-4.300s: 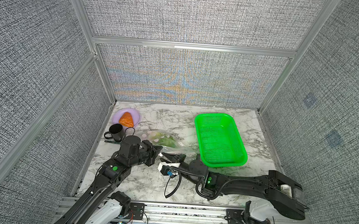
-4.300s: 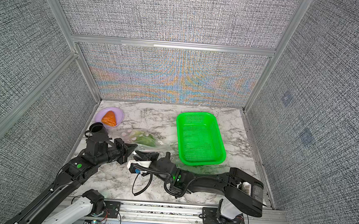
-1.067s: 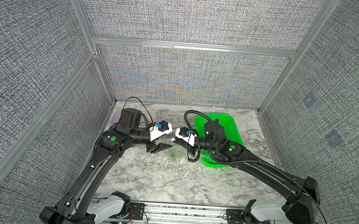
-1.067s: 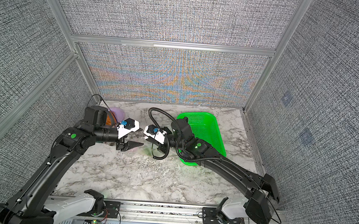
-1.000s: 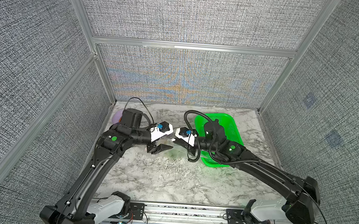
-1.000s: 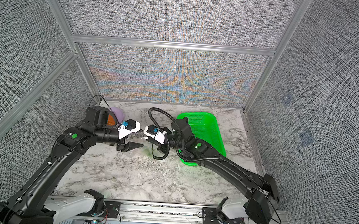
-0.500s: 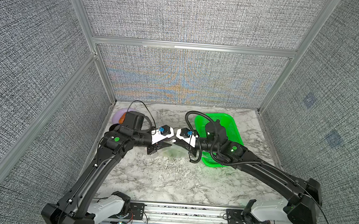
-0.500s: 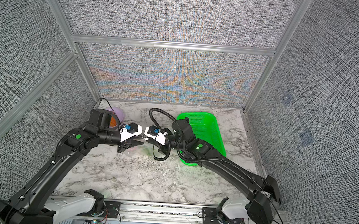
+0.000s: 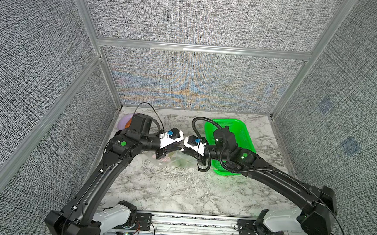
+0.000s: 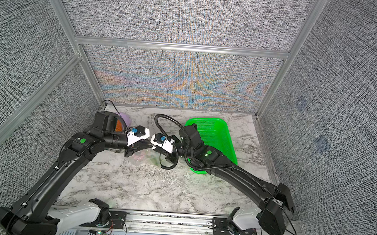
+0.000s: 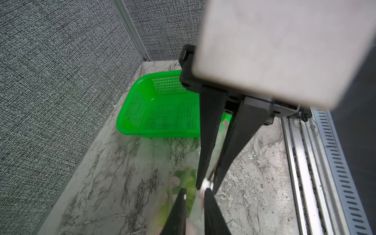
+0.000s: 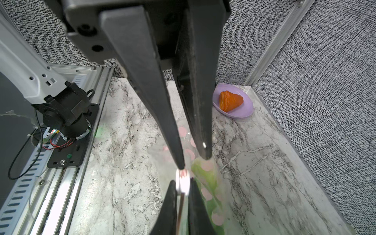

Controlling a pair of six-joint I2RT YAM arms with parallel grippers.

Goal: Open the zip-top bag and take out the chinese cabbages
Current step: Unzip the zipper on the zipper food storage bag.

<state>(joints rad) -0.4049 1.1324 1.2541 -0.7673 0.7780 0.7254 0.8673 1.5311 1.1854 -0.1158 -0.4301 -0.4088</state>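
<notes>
Your right fingers (image 12: pixel 172 205) are pinched tight on the pale zip strip of the zip-top bag (image 9: pixel 168 161), up over the worktop (image 9: pixel 166 189) just beside the green basket (image 9: pixel 228 120). The bag hangs zip edge up, long axis pointing down. The chinese cabbage (image 11: pixel 186 180) sits inside, lengthwise along the bag. Your left fingers (image 11: pixel 179 209) are narrow around the same edge; can't tell if they're actually gripping.

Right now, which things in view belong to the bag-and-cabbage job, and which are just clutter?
In the job:
- zip-top bag
- chinese cabbage, inside the bag
- right gripper, pinching the bag's zip strip
- left gripper, at the same edge

Just lying about:
- green basket
- purple plate
- orange pastry, on the plate
</notes>
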